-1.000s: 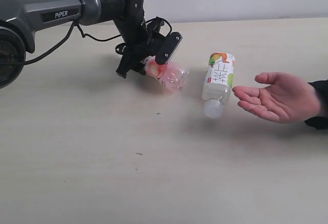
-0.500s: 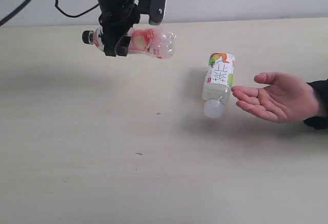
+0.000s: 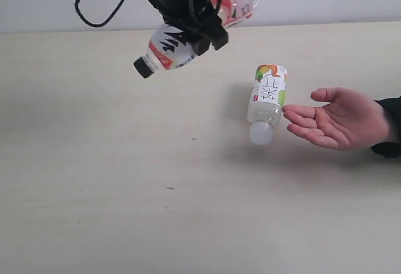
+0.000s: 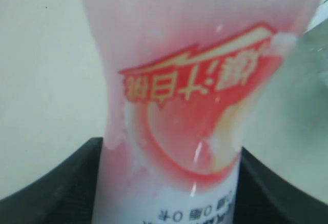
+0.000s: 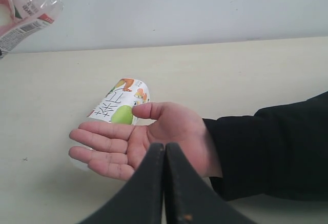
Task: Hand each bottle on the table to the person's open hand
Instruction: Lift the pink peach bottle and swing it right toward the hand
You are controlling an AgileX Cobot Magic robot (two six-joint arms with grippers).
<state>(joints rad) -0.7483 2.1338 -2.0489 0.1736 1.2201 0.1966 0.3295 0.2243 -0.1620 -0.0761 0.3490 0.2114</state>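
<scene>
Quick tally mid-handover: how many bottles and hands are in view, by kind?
Bottles: 2, the pink-white bottle in the left gripper, the orange-green bottle on the table.
Person's open hand: 1.
Total: 3.

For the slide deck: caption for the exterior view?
Left claw holds pink bottle aloft, tilted cap-down; orange-green bottle lies on table beside open hand.

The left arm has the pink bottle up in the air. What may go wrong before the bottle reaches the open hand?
First, the left pincer holds the pink bottle tilted, black cap downward, well above the table; if the grip slips, it may fall and bounce.
Second, the orange-green bottle lies beside the fingertips of the open hand; the carried bottle may knock it on the way, and it may roll off.
</scene>
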